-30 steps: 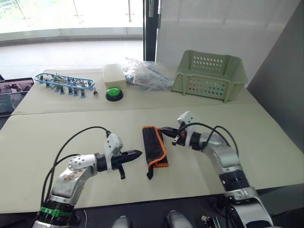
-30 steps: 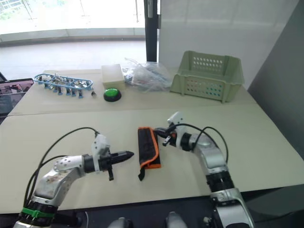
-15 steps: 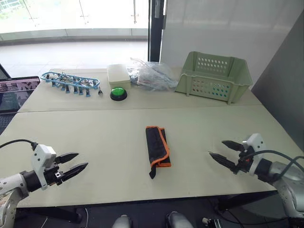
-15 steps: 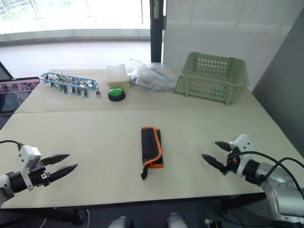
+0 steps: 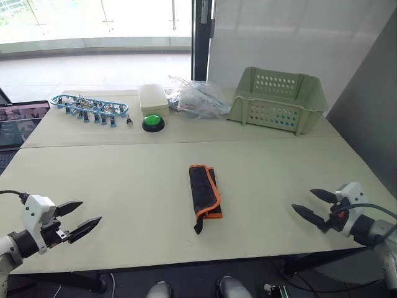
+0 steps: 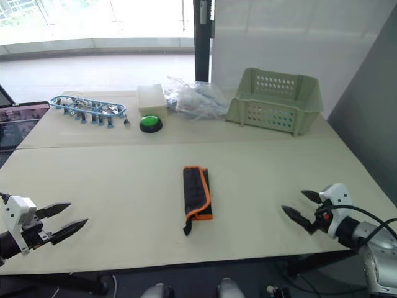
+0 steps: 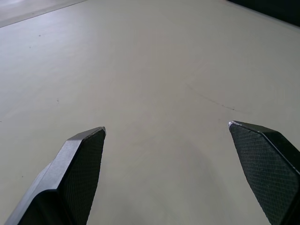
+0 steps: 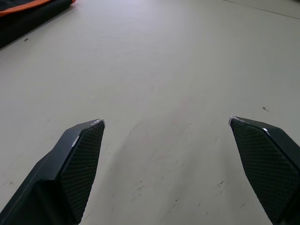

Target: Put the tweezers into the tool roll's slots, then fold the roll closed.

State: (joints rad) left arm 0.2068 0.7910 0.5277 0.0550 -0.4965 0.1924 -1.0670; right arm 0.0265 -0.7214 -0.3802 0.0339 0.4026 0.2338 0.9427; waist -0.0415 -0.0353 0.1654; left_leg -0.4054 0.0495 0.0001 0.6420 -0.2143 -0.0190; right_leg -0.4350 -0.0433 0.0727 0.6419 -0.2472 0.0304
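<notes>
Pale table point(image 5: 124, 180) beneath me: my left gripper point(image 5: 75, 218) and right gripper point(image 5: 313, 207), both spread and empty, have drawn well away from the folded tool roll point(image 5: 204, 191) between them; task looks finished.

Each arm ends w/ a white boxy wrist block, black cable looping off it. Left gripper point(image 5: 79, 218) & right gripper point(image 5: 312, 208): two pointed matte-black fingers point(image 7: 79, 166), cross-hatch textured pads.

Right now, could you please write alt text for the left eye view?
A folded black tool roll with orange edging lies mid-table, between the open left pincer and open right pincer, both apart from it. A pale green basket stands at the far side.
</notes>
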